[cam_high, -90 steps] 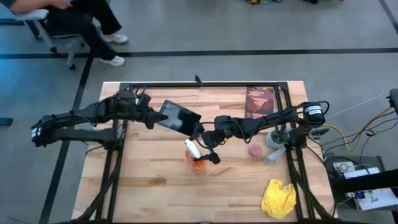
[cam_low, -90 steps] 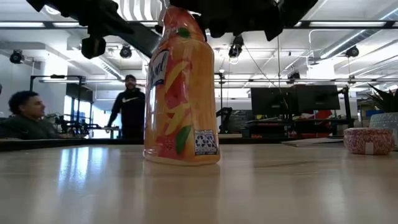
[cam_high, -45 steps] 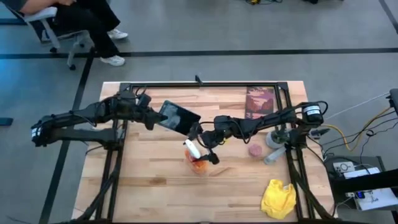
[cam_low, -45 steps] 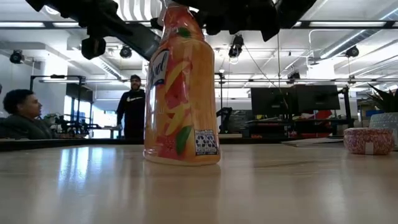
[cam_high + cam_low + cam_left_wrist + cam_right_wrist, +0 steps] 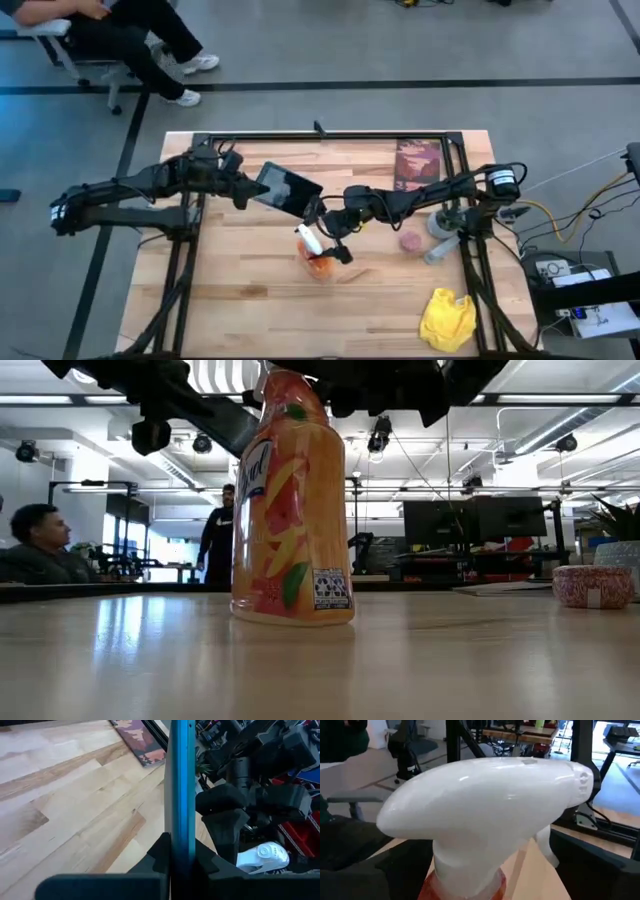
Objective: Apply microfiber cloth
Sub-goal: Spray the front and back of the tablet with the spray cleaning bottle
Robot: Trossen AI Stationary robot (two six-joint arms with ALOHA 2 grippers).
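Left gripper point(image 5: 250, 190) pinches black tablet point(image 5: 288, 190); right gripper point(image 5: 335, 240) at spray bottle point(image 5: 318, 255).
Tablet held tilted, screen up, above worktop point(image 5: 240, 300) centre; right fingers' spread cannot be told; yellow microfiber cloth point(image 5: 447, 320) lies crumpled, untouched, near the right front corner.

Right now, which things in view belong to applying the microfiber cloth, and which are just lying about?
Belonging to the job:
- microfiber cloth, untouched at the table's near right corner
- tablet, held by the left gripper
- spray bottle, at the right gripper

Lying about:
- book
- pink tin
- grey cup
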